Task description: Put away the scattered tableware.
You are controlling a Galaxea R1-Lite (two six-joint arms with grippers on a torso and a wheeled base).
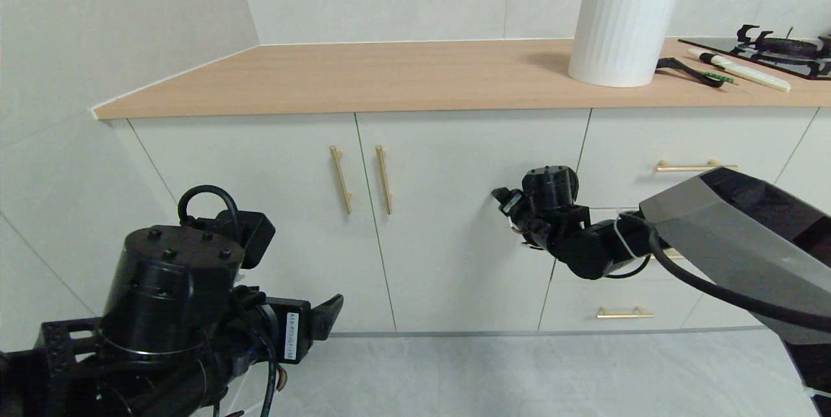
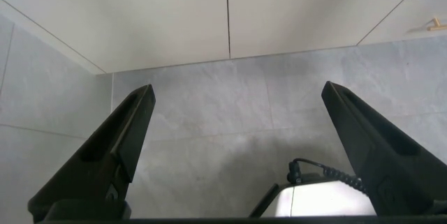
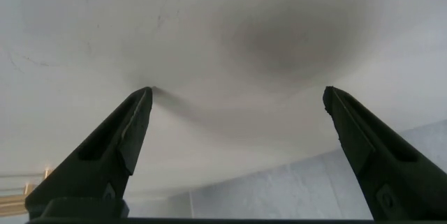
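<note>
The tableware lies at the far right of the wooden countertop (image 1: 363, 79): a black utensil (image 1: 691, 71) and a white-handled utensil (image 1: 740, 69) with a green mark. A tall white ribbed holder (image 1: 626, 14) stands just left of them. My right gripper (image 1: 509, 209) (image 3: 237, 91) is open, well below the counter, with its fingertips close against a white cabinet door (image 1: 467, 215). My left gripper (image 1: 324, 323) (image 2: 237, 95) is open too, low at the left and over the grey floor (image 2: 230, 133). Nothing is between either pair of fingers.
A black stove grate (image 1: 785, 50) sits at the counter's right end. Two cabinet doors carry upright gold handles (image 1: 341, 180) (image 1: 384, 180). Drawers at the right have gold pulls (image 1: 694, 165) (image 1: 624, 313). A tiled wall (image 1: 78, 79) closes the left side.
</note>
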